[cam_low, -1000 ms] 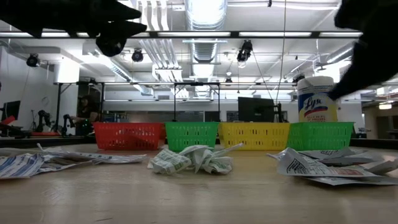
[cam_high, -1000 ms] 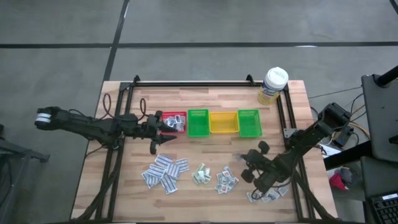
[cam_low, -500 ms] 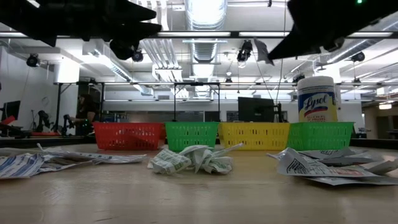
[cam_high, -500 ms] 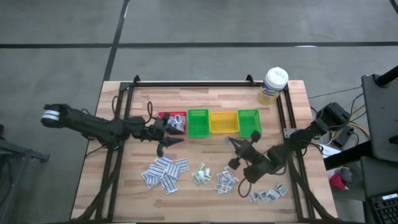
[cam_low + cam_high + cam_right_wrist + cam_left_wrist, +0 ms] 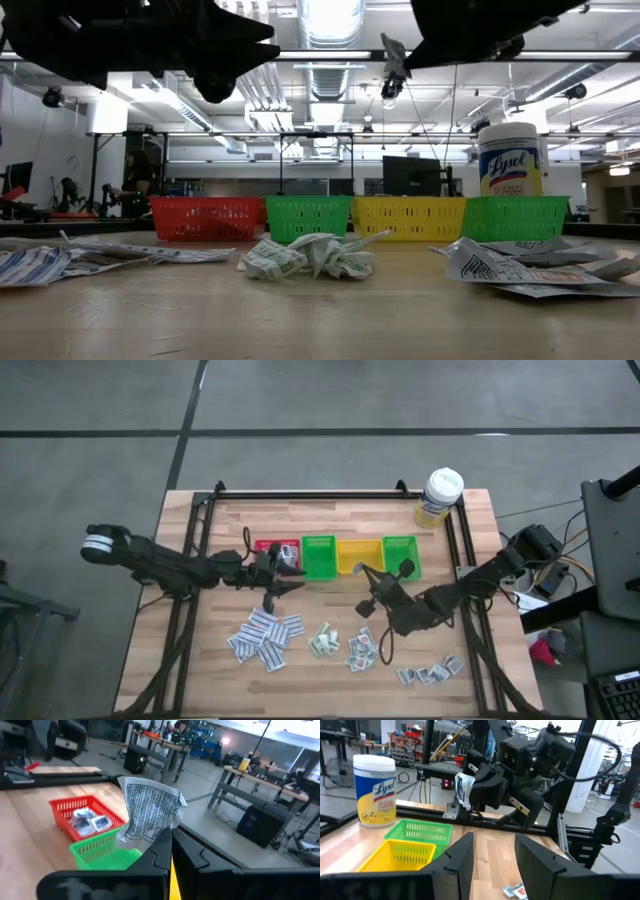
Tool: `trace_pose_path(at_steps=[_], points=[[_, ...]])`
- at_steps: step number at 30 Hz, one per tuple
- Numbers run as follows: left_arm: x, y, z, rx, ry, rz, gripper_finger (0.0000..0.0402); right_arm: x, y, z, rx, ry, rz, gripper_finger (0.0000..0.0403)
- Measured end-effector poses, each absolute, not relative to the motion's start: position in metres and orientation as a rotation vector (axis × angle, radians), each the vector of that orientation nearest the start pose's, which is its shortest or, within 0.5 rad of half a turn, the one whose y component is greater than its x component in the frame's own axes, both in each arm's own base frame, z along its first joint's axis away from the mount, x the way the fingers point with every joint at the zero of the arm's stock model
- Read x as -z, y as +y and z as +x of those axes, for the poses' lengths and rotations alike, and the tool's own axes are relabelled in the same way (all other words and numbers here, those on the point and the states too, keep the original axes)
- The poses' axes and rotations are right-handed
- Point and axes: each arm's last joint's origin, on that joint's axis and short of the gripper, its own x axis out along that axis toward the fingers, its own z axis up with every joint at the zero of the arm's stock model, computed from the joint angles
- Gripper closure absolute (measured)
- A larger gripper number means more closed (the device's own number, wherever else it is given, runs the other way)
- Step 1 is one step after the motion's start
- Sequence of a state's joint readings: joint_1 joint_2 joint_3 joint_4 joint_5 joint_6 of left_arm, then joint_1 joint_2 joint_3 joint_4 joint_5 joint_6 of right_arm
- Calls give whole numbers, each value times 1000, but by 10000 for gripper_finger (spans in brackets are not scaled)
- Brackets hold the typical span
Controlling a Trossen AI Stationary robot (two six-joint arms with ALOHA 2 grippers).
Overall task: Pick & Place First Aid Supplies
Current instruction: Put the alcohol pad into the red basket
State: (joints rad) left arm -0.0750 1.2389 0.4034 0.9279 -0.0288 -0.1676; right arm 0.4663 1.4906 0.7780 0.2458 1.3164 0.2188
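Packet [image 5: 149,815] sits pinched upright in my shut right gripper [image 5: 167,837], above the table with the yellow bin [image 5: 359,557] just ahead, so before letting go I should bring the packet to my left gripper [image 5: 281,578], empty and part-open.

We see that the right gripper [image 5: 358,572] has risen from the packets at the worktop's [image 5: 330,660] near right corner and swung toward the row of bins, carrying one white packet [image 5: 148,813] pinched in its fingers. The left gripper [image 5: 290,586] has slid rightward, still by the red bin [image 5: 262,548]
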Motion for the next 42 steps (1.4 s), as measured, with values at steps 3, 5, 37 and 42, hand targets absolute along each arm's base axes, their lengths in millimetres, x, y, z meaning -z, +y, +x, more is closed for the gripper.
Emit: trace_pose_path(at_steps=[3, 5, 37, 42], points=[[-219, -17, 243, 49, -101, -162, 264, -223, 103, 275, 865, 195, -182, 395], [-219, -17, 248, 36, -98, -159, 264, -225, 102, 277, 869, 189, -185, 395], [-232, -16, 296, -132, -53, -55, 264, -224, 141, 366, 1018, 342, -537, 395], [-232, -16, 296, -133, -53, -58, 264, -222, 142, 369, 1014, 349, -548, 395]])
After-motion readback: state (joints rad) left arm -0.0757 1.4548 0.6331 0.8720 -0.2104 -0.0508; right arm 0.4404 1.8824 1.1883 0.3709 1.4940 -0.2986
